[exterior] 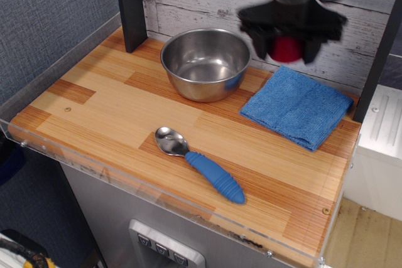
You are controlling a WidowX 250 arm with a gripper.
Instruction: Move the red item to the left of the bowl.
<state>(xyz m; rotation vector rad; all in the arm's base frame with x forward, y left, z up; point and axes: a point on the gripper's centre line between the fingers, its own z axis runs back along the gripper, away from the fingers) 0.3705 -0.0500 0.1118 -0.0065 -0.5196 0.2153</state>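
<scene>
The red item (pixel 287 48) is a small dark-red rounded object held between my black gripper's fingers. My gripper (pixel 287 47) is shut on it and holds it in the air, above the back of the table, just right of the bowl and over the far edge of the blue cloth. The gripper is motion-blurred. The stainless-steel bowl (pixel 206 63) stands empty at the back centre of the wooden table.
A folded blue cloth (pixel 296 105) lies at the right. A metal spoon with a blue handle (pixel 200 163) lies near the front edge. A dark post (pixel 131 5) stands at the back left of the bowl. Bare wood (pixel 100 92) lies left of the bowl.
</scene>
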